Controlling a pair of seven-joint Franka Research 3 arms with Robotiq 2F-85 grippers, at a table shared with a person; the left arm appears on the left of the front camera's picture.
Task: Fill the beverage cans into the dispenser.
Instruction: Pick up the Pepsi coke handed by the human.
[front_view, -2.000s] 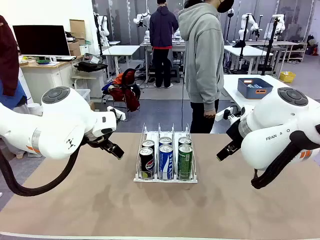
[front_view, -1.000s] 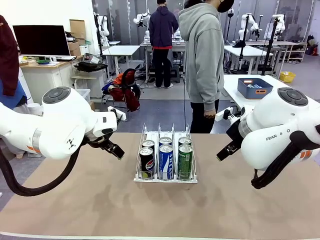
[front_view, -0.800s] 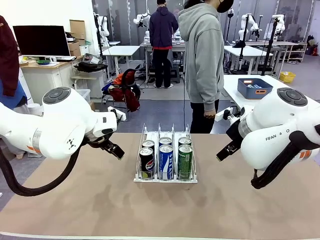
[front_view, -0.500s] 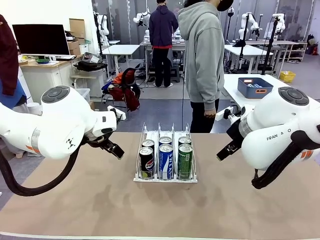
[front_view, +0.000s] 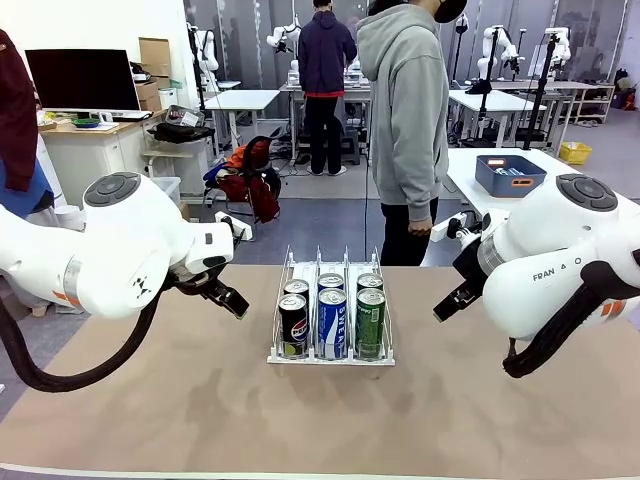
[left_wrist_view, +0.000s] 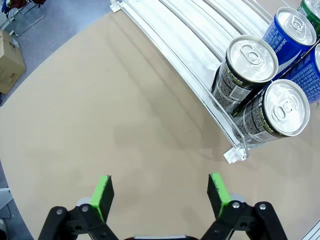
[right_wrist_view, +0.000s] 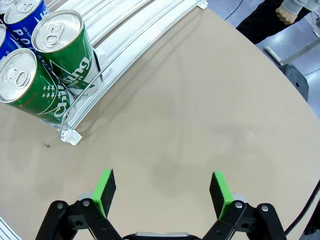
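Note:
The clear dispenser (front_view: 330, 355) stands mid-table with two cans in each of its three lanes: black cans (front_view: 292, 324) on the left, blue-and-white cans (front_view: 331, 322) in the middle, green cans (front_view: 370, 322) on the right. My left gripper (left_wrist_view: 161, 192) hangs open over bare table beside the dispenser's rail (left_wrist_view: 187, 55) and the black cans (left_wrist_view: 250, 70). My right gripper (right_wrist_view: 162, 187) is open too, above bare table beside the green cans (right_wrist_view: 60, 47). Both arms hover to either side of the dispenser, with nothing between their fingers.
A person in a grey hoodie (front_view: 405, 120) stands at the far side of the table (front_view: 320, 420). A blue bin (front_view: 508, 176) sits on another table behind. The brown tabletop around the dispenser offers free room on every side.

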